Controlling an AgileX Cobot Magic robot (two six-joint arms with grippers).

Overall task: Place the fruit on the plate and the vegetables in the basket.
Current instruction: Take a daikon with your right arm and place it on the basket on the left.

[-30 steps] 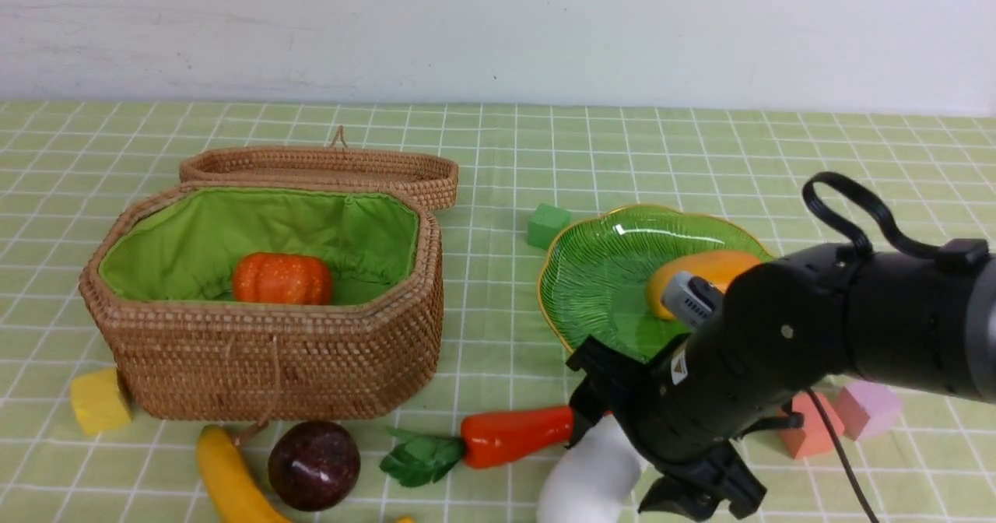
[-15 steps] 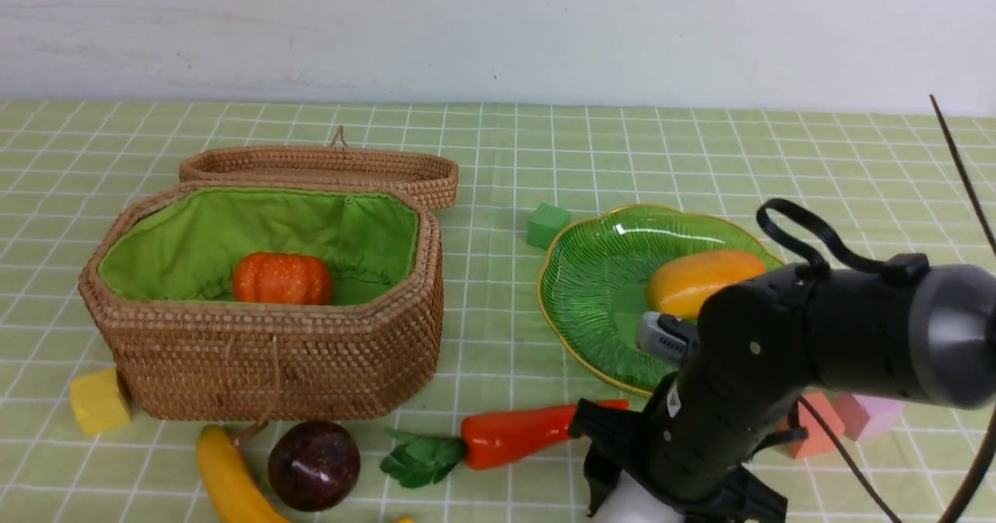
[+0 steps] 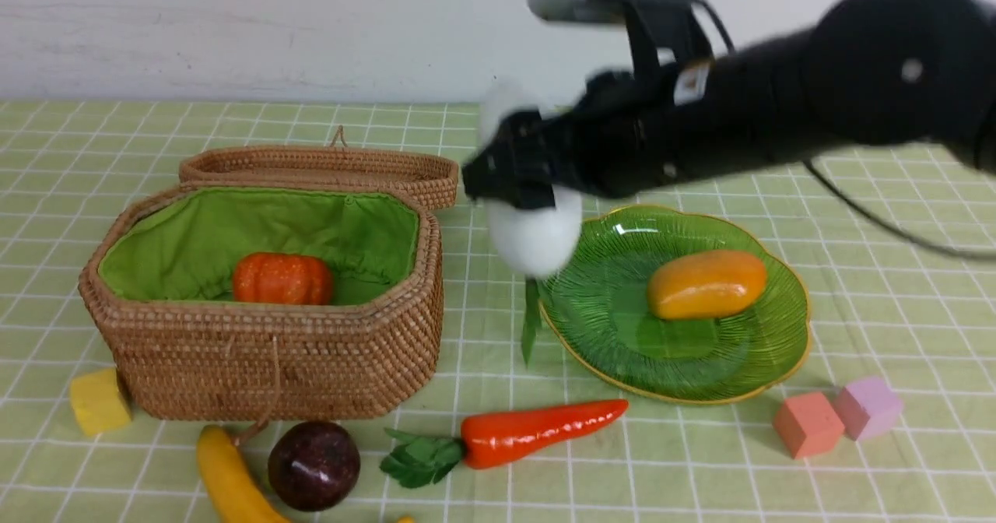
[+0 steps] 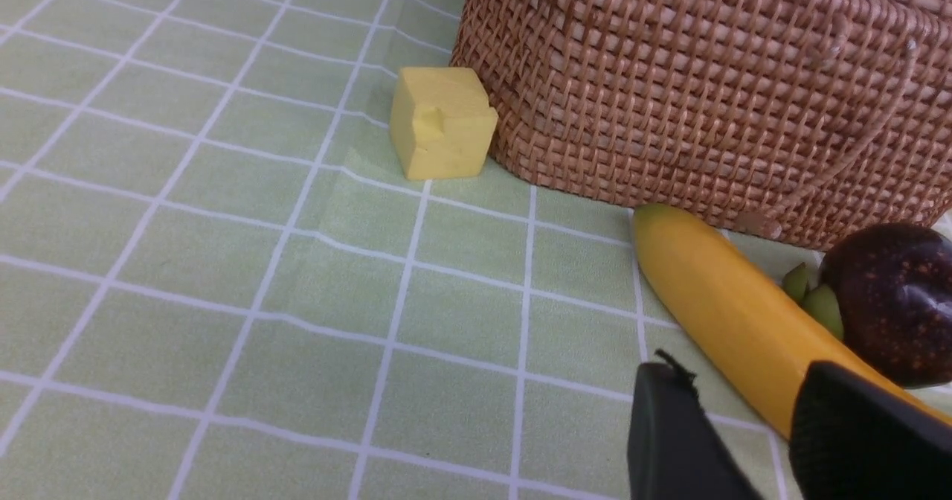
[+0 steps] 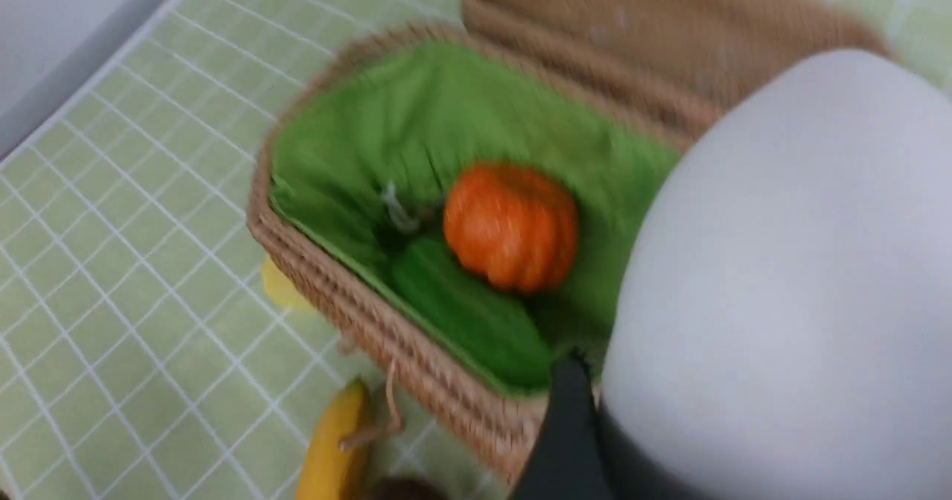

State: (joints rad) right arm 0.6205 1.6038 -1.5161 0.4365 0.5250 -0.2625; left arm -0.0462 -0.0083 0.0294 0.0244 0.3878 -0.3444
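1. Right gripper (image 3: 517,171): jaws spread wide and clamped across the middle of the white oblong vegetable (image 3: 537,239). One rounded end shows above the fingers, the other below. The arm is blurred.
2. White oblong vegetable, location: in the air, clear of the table (image 3: 700,142), above the gap between the right end of the basket (image 3: 272,359) and the left rim of the plate (image 3: 607,289). It is not over the basket opening. A thin green strip, probably its leaf, hangs beneath it.
3. White oblong vegetable, handling (judged): smooth, stiff, rounded and probably light, so it could slip or swivel in the jaws. The best hold is across the narrow waist, as it is held here. Release it low over the lining.
4. Basket: left half of the table, with the lid (image 3: 319,166) lying back toward the far edge. An orange pumpkin (image 3: 282,278) rests on the green lining.
5. Plate: right half of the table. The mango (image 3: 706,283) lies on it.
6. Near edge, unsorted: carrot (image 3: 537,431), purple ball (image 3: 313,465) and banana (image 3: 229,480), the last two just in front of the basket.
7. Left gripper (image 4: 736,418): fingers partly apart with nothing between them, low over the table, short of the banana and the basket.
8. Foam cubes: yellow cube (image 3: 99,401), salmon cube (image 3: 808,423) and pink cube (image 3: 867,406). They are not part of the sorting.
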